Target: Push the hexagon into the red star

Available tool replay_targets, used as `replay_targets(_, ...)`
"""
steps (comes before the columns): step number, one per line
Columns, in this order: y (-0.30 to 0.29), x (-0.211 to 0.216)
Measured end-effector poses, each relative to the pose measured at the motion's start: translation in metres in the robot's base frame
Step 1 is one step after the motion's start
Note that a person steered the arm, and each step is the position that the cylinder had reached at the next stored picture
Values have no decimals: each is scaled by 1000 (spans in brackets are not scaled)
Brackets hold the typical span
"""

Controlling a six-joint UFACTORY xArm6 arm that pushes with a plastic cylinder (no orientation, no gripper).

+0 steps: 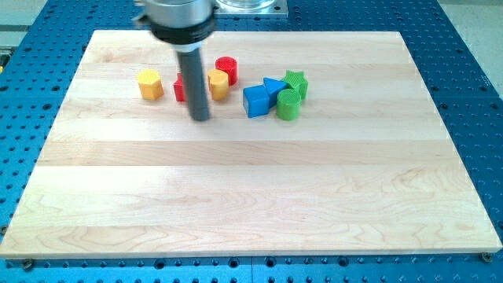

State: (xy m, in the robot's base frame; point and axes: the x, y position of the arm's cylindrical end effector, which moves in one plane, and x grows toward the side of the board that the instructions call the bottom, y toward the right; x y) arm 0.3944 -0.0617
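A yellow hexagon (150,84) lies at the upper left of the wooden board (251,196). A red star (180,88) lies just to its right, with a small gap between them; my rod hides the star's right part. My tip (200,118) rests on the board just below and to the right of the red star, and right of the hexagon. A second yellow block (219,83) sits right of the rod, its shape unclear. A red cylinder (226,68) stands just above that yellow block.
A cluster lies right of centre near the top: a blue cube (255,101), a blue triangle (274,88), a green star (296,81) and a green cylinder (288,104). The board sits on a blue perforated table (471,94).
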Motion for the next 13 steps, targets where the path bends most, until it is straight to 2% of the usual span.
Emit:
replay_targets(1, 1, -34)
replay_targets(2, 48, -47)
replay_targets(3, 81, -103)
replay_targets(4, 25, -114)
replay_targets(5, -38, -81)
replay_targets(6, -34, -146)
replay_targets(7, -99, -146)
replay_targets(8, -96, -115)
replay_targets(9, -40, -114)
replay_targets(10, -101, -127)
replay_targets(11, -181, -93)
replay_targets(12, -181, -33)
replay_targets(13, -133, -53)
